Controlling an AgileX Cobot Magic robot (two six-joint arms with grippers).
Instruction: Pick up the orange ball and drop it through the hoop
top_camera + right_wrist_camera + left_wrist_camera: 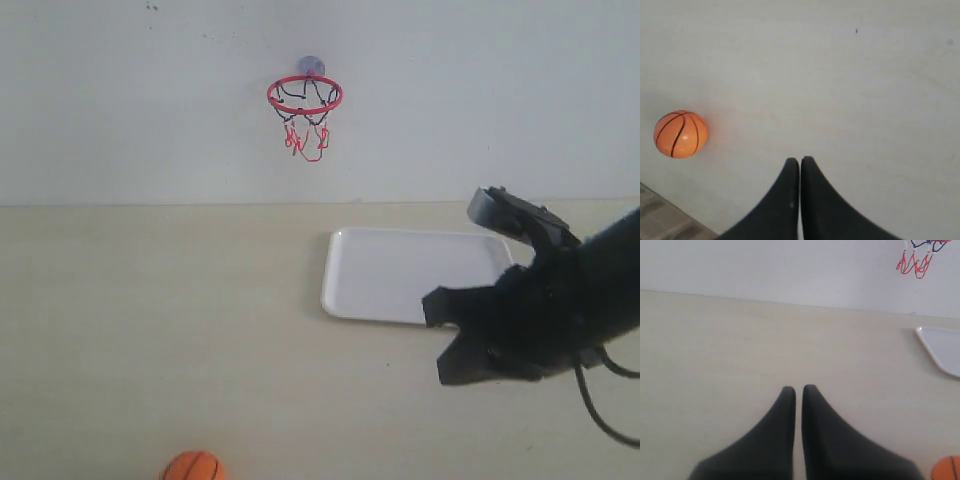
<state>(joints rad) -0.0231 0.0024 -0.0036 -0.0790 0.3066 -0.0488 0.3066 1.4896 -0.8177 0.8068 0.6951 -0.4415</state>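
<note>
The orange ball [192, 467] lies on the table at the front left, far from the hoop [304, 96], whose red ring and net hang on the back wall. In the right wrist view the ball [680, 133] rests off to one side of my right gripper [800, 161], which is shut and empty. My left gripper [799, 388] is shut with nothing in it, hovering over bare table. In that view the ball [947, 469] shows only as a sliver at the frame's corner, and the hoop's net [917, 260] hangs far ahead.
A white tray [400, 275] lies empty below and right of the hoop, and its corner [945, 352] shows in the left wrist view. My right arm [520, 320] hangs over the table by the tray's near right corner. The table edge [670, 212] runs close to the ball.
</note>
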